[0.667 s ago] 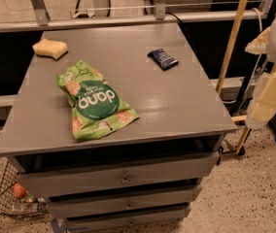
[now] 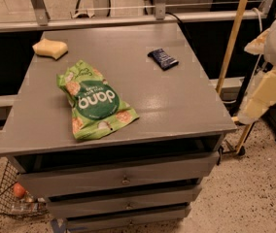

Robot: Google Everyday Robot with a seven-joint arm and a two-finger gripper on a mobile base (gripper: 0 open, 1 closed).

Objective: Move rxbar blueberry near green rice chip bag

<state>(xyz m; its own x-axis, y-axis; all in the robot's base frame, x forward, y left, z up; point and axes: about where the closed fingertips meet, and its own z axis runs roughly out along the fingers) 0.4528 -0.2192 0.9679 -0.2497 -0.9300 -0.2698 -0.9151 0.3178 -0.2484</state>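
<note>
The rxbar blueberry (image 2: 163, 58) is a small dark navy bar lying flat on the far right part of the grey cabinet top (image 2: 177, 106). The green rice chip bag (image 2: 94, 101) lies flat on the front left part, its "dang" lettering upside down to me. The two are well apart, with bare tabletop between them. Pale links of my arm (image 2: 269, 89) show at the right edge, off the side of the cabinet and lower than the bar. My gripper itself is in view there too, open.
A yellow sponge (image 2: 50, 48) lies at the far left corner. The cabinet has drawers (image 2: 123, 178) in front. A wooden pole (image 2: 231, 42) leans at the right. A wire basket (image 2: 11, 198) sits on the floor at the lower left. A metal rail (image 2: 104, 21) runs behind.
</note>
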